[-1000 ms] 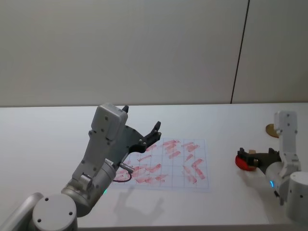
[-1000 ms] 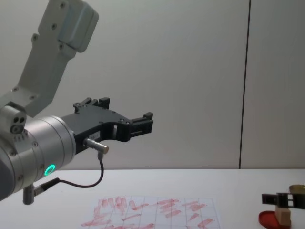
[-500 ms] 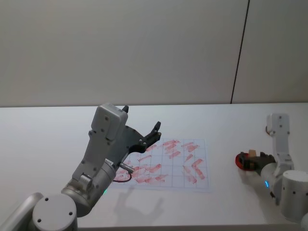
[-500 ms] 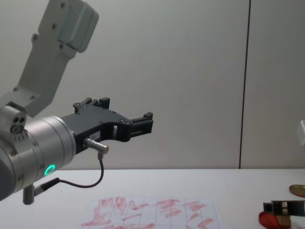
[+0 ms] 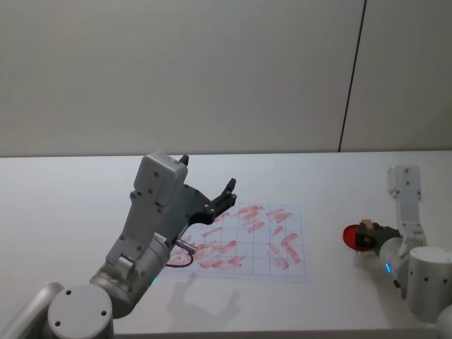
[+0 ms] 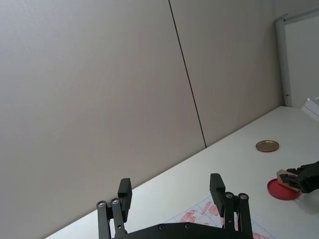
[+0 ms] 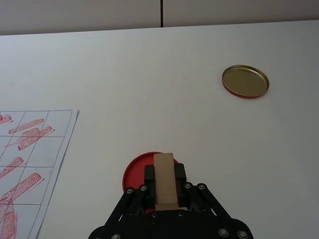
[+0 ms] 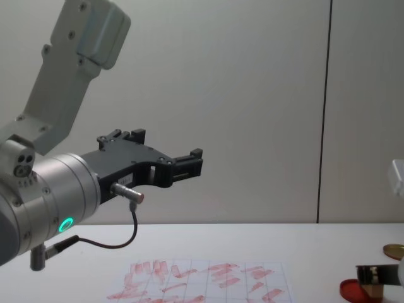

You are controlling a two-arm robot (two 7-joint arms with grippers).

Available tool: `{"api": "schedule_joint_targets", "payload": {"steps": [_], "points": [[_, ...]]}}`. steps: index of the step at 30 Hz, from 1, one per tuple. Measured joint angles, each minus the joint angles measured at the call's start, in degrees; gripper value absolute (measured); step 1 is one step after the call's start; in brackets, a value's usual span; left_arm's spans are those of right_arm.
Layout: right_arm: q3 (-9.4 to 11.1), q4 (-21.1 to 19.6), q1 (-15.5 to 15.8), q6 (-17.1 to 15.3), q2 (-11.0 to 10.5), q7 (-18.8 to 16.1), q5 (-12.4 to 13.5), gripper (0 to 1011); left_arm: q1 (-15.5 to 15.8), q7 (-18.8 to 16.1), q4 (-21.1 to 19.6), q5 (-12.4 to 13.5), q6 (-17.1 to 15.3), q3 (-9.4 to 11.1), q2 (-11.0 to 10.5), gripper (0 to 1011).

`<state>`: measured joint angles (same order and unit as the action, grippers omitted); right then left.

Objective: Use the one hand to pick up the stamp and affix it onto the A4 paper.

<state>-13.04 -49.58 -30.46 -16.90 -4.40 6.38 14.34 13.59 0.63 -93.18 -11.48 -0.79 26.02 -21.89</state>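
The right gripper (image 5: 370,231) was clamped on the stamp (image 7: 164,181) at the red ink pad (image 7: 133,178), right of the paper (image 5: 263,241). Step in hand was probably inking; the next move called for carrying the stamp left to a bare cell. The left gripper (image 6: 170,186) sat parked, raised, fingers apart.

Plain grey-beige panelled wall (image 5: 176,70), one dark vertical seam (image 5: 353,70), white tabletop (image 5: 70,191) below, soft even light

Head looks down, chest across, sharing paper (image 5: 263,263).
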Motion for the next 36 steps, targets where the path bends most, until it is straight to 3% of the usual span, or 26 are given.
{"api": "schedule_joint_targets", "payload": {"steps": [21,36], "points": [[-0.16,-4.87,0.52,-0.39,-0.04,0.58,-3.13,217,0.0,0.0,0.0,0.0,0.0,0.0,0.0,993],[-0.2,-2.85,0.07,-1.67,0.08,-1.94,-4.19,217,0.0,0.0,0.0,0.0,0.0,0.0,0.0,993]]}}
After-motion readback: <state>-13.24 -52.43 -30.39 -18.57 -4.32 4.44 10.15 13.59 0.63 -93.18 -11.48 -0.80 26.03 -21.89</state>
